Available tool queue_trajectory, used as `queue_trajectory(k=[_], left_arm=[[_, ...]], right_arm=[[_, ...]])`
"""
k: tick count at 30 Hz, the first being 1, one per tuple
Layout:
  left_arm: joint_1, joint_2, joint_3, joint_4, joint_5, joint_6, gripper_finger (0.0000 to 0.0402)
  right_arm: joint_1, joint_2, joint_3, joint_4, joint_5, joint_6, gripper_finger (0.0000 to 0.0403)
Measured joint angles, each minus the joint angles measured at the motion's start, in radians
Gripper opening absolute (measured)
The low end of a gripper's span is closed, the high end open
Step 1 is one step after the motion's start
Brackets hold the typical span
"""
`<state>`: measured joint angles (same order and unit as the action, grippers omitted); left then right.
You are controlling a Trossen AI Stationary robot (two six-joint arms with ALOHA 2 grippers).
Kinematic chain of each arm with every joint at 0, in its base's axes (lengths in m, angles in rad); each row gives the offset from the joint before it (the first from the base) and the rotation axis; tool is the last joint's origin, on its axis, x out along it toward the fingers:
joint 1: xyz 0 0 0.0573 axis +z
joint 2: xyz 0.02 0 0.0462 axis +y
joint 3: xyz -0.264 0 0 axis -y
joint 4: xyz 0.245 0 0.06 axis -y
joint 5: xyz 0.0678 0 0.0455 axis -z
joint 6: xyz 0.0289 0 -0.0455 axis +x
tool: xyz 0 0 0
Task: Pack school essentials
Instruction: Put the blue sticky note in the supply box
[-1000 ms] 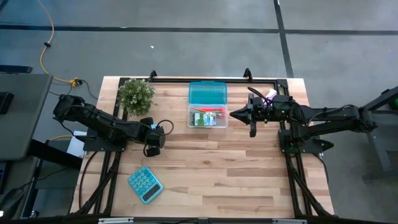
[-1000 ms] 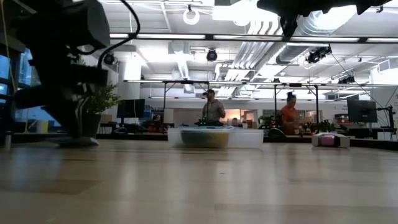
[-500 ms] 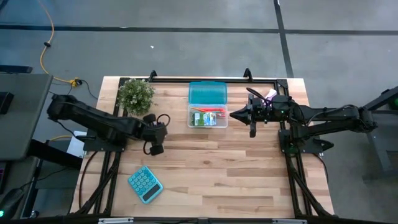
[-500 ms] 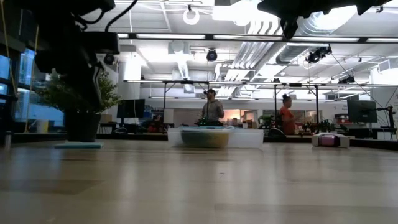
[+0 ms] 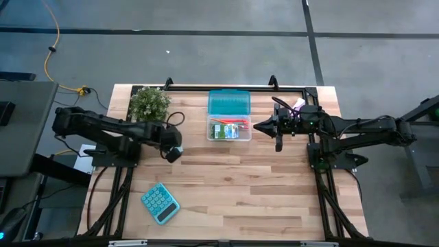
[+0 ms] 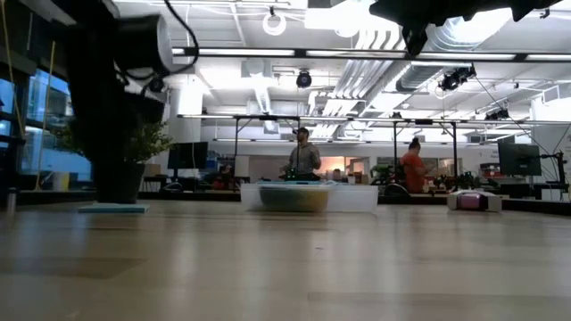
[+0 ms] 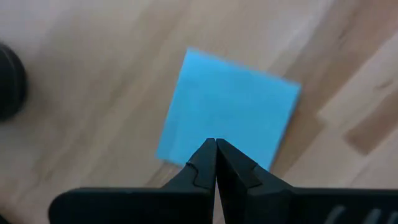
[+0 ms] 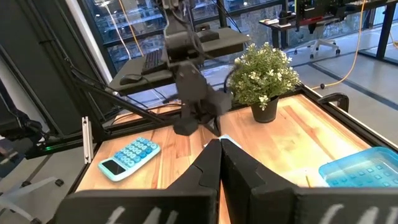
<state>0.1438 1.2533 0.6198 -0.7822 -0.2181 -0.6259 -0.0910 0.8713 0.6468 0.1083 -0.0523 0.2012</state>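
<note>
While the right gripper (image 5: 277, 139) hangs pinched together and empty at three o'clock from the clear case (image 5: 229, 128), the left gripper (image 7: 216, 144) hovers above the light-blue square note pad (image 7: 227, 109), its fingers pressed tight with nothing between them. The pad lies flat on the wooden table (image 5: 240, 192), at five o'clock from the potted plant (image 5: 149, 103). The teal calculator (image 5: 159, 202) sits toward six o'clock of that gripper, well apart

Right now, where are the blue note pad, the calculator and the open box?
Note pad (image 7: 230, 112), left wrist view, middle of its top sheet.
Calculator (image 5: 160, 202), high view, its keypad.
Open box (image 5: 229, 129), high view, its clear tray.
</note>
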Motion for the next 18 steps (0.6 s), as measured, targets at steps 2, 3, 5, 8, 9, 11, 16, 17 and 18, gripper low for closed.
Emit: queue_trajectory(k=[2,3,5,8,9,11,16,17,18], left_arm=[[0.009,0.031,-0.018,0.001,0.023,-0.005,0.0],[0.009,0.047,-0.026,0.0,0.03,-0.01,0.0],[0.009,0.08,-0.034,0.009,0.034,-0.016,0.0],[0.005,0.117,-0.036,0.05,0.028,-0.017,0.0],[0.002,0.126,-0.034,0.07,0.019,-0.017,0.0],[-0.006,0.134,-0.035,0.108,-0.002,-0.018,0.0],[-0.014,0.145,-0.035,0.183,-0.013,-0.013,0.0],[-0.017,0.146,-0.036,0.209,-0.011,-0.009,0.0],[-0.02,0.147,-0.036,0.235,-0.006,-0.005,0.0]], right_arm=[[0.0,0.0,0.0,0.0,0.0,0.0,0.0],[0.0,0.0,0.0,0.001,0.0,0.0,0.0],[0.0,0.0,0.0,-0.001,0.0,0.0,0.0],[0.0,0.0,0.0,0.0,0.0,0.0,0.0],[0.0,0.0,0.0,0.0,0.0,0.0,0.0],[0.0,0.0,0.0,0.0,0.0,0.0,0.0],[0.0,0.0,0.0,0.0,0.0,0.004,0.0],[0.0,0.0,0.0,0.0,0.0,0.004,0.0],[0.0,0.0,0.0,0.0,0.0,0.004,0.0]])
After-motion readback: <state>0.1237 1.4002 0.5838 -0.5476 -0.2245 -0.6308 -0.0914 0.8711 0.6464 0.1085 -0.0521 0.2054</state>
